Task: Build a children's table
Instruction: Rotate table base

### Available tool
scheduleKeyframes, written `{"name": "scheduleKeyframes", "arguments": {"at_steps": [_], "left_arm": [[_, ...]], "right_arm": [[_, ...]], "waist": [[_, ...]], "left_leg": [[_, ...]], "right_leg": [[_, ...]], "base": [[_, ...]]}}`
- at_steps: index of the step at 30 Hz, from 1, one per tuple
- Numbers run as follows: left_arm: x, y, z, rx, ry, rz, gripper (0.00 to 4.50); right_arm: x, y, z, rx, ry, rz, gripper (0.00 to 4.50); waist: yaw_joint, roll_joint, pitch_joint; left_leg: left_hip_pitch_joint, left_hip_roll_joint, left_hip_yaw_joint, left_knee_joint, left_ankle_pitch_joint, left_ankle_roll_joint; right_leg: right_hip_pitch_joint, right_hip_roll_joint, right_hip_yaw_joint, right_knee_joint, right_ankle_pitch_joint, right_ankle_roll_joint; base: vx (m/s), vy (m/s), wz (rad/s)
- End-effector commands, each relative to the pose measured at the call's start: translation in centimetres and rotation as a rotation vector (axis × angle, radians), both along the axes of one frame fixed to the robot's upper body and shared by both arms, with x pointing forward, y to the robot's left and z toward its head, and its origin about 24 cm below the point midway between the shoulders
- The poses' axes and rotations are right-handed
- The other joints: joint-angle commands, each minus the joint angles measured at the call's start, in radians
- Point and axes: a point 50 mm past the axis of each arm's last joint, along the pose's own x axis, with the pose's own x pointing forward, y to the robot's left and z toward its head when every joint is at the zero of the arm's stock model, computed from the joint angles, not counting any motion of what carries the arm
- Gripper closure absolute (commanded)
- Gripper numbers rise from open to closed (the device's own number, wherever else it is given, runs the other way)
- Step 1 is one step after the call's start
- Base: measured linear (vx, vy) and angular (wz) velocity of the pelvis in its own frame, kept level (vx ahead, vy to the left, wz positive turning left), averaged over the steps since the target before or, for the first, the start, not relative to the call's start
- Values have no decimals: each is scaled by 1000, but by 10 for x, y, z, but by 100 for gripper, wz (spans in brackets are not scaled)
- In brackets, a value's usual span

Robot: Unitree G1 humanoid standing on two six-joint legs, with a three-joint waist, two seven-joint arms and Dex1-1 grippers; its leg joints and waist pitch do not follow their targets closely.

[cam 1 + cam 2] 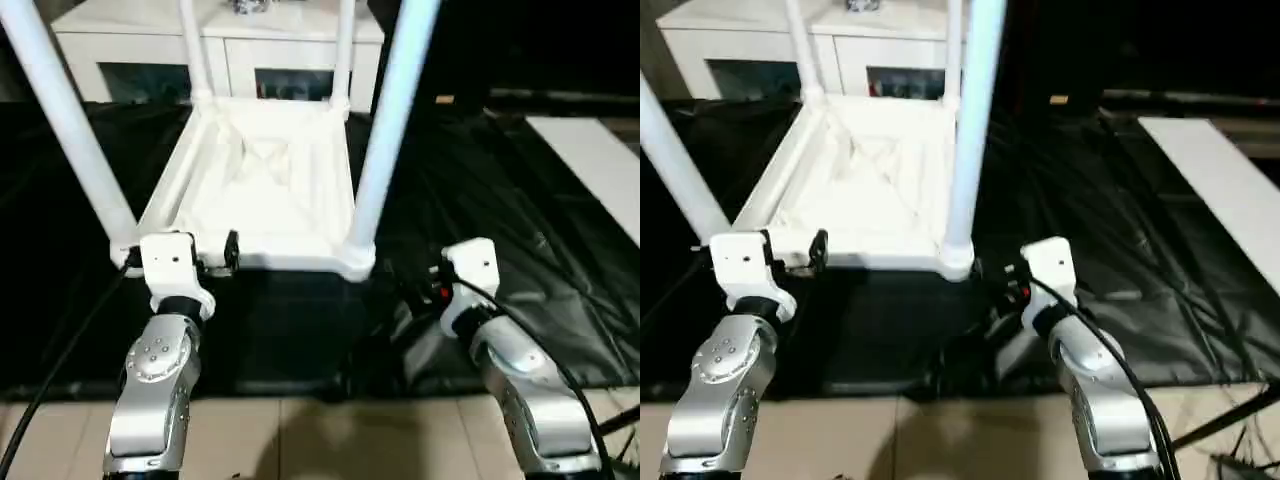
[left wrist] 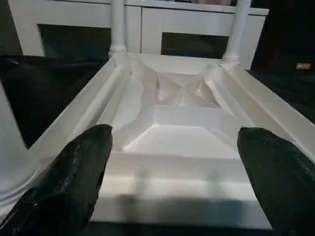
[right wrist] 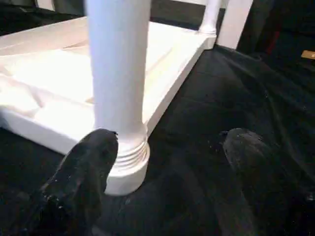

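The children's table lies upside down on a black cloth, the white ribbed underside of its tabletop [image 1: 290, 262] facing up. All of its legs stand upright in the corner sockets: near left [image 1: 70, 120], near right [image 1: 390, 120], far left [image 1: 195, 50] and far right [image 1: 343, 50]. My left gripper [image 2: 177, 147] is open at the tabletop's near edge, beside the near-left corner, its fingers [image 2: 83, 162] spread wide with nothing between them. My right gripper [image 3: 167, 147] is open just right of the near-right leg [image 3: 118, 64]. One of its fingers [image 3: 88, 162] is close to the socket, holding nothing.
A white cabinet [image 1: 230, 50] with dark glass fronts stands right behind the table. A white board [image 1: 600, 160] lies on the black cloth [image 1: 500, 200] at the far right. Tiled floor [image 1: 330, 440] runs along the front, under my forearms. Cables trail beside both arms.
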Motion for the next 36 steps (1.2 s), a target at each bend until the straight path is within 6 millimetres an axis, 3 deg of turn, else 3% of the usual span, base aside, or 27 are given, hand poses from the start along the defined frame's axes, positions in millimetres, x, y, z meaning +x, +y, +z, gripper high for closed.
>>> {"name": "scheduleKeyframes", "arguments": {"at_steps": [1,2,3,5,7,8,9,10,11,12,13,14,16,17,18,19,20,21,22,23,24,25,26,27,29,32,36], "left_arm": [[-1,-2,0,-6,0,-14,0],[-1,-2,1,-3,-2,-14,0],[-1,-3,1,-3,-2,-18,0],[-1,-2,1,0,-1,-11,0],[-1,-1,1,-1,-1,-13,0],[-1,-1,1,2,-2,-15,0],[-2,-1,1,0,-1,-17,0],[-2,-2,0,0,3,-20,0],[-2,-2,-1,1,5,-21,0],[-2,-3,-2,-1,8,-26,0],[-2,-4,-2,-3,9,-30,0],[-2,-6,-3,-4,12,-37,0],[-2,-9,-3,-1,15,-58,0],[-2,-9,-3,1,14,-59,0],[-2,-9,-3,1,12,-59,0],[-2,-9,-1,-9,0,-69,0],[-2,-9,-1,-9,0,-69,0],[-1,-9,-1,-17,-3,-86,0],[0,-13,2,-50,-17,-184,0],[-1,-16,5,-76,-38,-266,0],[-1,-17,7,-85,-45,-316,0],[-1,-18,9,-94,-52,-368,0],[0,-20,9,-50,-41,-447,0],[1,-20,9,-34,-36,-469,0],[7,-19,8,78,22,-660,0],[11,-16,8,159,69,-777,0],[25,-12,5,305,186,-984,0]], "right_arm": [[2,-1,-1,2,8,0,55],[2,-1,-1,2,8,2,55],[2,-1,-1,2,8,3,55],[3,-2,-1,3,8,1,55],[3,-3,0,4,5,-4,55],[4,-4,0,5,4,-7,55],[4,-4,0,2,3,-9,55],[4,-7,0,-3,2,-18,55],[4,-8,0,-5,2,-23,55],[4,-9,0,-3,3,-30,55],[4,-9,1,-2,2,-32,55],[4,-10,1,-4,0,-34,55],[4,-12,0,-7,-2,-47,55],[4,-12,0,-6,-2,-49,55],[3,-13,0,-6,-1,-53,55],[3,-14,0,-7,-1,-55,55],[3,-14,0,-7,-1,-55,55],[2,-15,0,-7,-2,-55,55],[3,-17,2,-3,-9,-46,55],[3,-18,3,-2,-12,-37,55],[4,-20,4,-6,-11,-23,55],[5,-21,5,-11,-10,-6,55],[5,-23,6,-14,-13,29,55],[5,-23,7,-14,-14,39,55],[5,-31,10,-43,-6,123,55],[4,-36,11,-72,7,190,55],[1,-44,11,-118,67,335,55]], "waist": [[-14,13,-66],[-15,4,-70],[-9,-2,-74],[0,-3,-77],[-14,7,-88],[-50,17,-96],[-74,20,-94],[-91,7,-97],[-86,-11,-78],[-75,-35,-66],[-37,-67,-59],[-22,-70,-53],[-24,-57,-45],[-34,-32,-31],[-38,-9,-36],[-52,41,-31],[-81,64,-40],[-96,55,-65],[-113,58,-78],[-100,48,-82],[-98,34,-86],[-80,2,-89],[-68,-19,-86],[-59,-16,-84],[-61,-6,-70],[-69,8,-47],[-67,9,-42]], "left_leg": [[28,41,-21,-66,-171,155],[22,26,-16,-51,-116,207],[-10,-5,-4,-30,-64,233],[-35,-22,-2,-15,-25,234],[0,-7,-36,-8,92,289],[102,55,-105,2,237,443],[167,124,-167,-9,289,538],[202,192,-223,-17,414,665],[145,130,-187,-14,402,626],[70,30,-120,8,280,523],[-46,-124,-23,93,9,392],[-103,-99,-50,180,-105,273],[-118,-73,-63,175,-42,127],[-98,-46,-61,109,5,103],[-87,-30,-63,69,10,102],[-44,5,-76,-18,-113,98],[-25,23,-128,-48,-199,139],[41,44,-146,-26,-141,199],[68,69,-189,-7,77,347],[63,76,-193,28,429,458],[47,71,-191,45,610,469],[-19,3,-145,74,770,385],[-65,-49,-97,63,582,299],[-71,-50,-88,52,442,265],[-65,-21,-79,10,54,168],[-44,4,-64,-24,-267,88],[-34,9,-44,-34,-405,12]], "right_leg": [[25,-66,43,-45,25,-143],[33,-66,47,-37,120,-141],[63,-64,58,-39,197,-128],[84,-54,67,-44,255,-79],[69,-7,52,9,374,5],[-38,-12,29,78,315,47],[-134,-48,28,114,124,54],[-204,-102,59,158,-98,77],[-200,-126,97,137,-34,76],[-134,-120,112,61,61,55],[2,-132,188,-35,2,30],[63,-208,257,-66,-55,-110],[69,-180,205,-59,-20,-233],[42,-156,147,-81,-129,-271],[44,-140,122,-86,-201,-266],[33,-78,60,-70,-255,-197],[11,-19,18,4,-178,-141],[-44,-28,24,32,-68,-134],[-86,-44,33,77,39,-86],[-122,-74,61,79,119,-21],[-124,-95,82,67,196,5],[-87,-126,113,30,410,12],[-53,-123,116,27,516,-12],[-45,-124,115,22,508,-17],[-36,-115,101,6,302,-98],[-59,-101,100,-13,-41,-182],[-77,-108,110,-35,-277,-150]], "base": [[125,19,6],[125,19,6],[124,13,9],[111,20,14],[128,2,14],[140,-14,12],[102,-34,-1],[31,-92,-31],[31,-92,-31],[-60,-66,-29],[0,0,0],[0,0,0],[72,-8,5],[65,-12,-4],[87,47,-4],[124,91,-17],[124,91,-17],[146,59,-9],[115,36,7],[115,36,7],[0,0,0],[0,0,0],[0,0,0],[0,0,0],[-56,-36,-4],[-75,-24,2],[-71,4,2]]}}
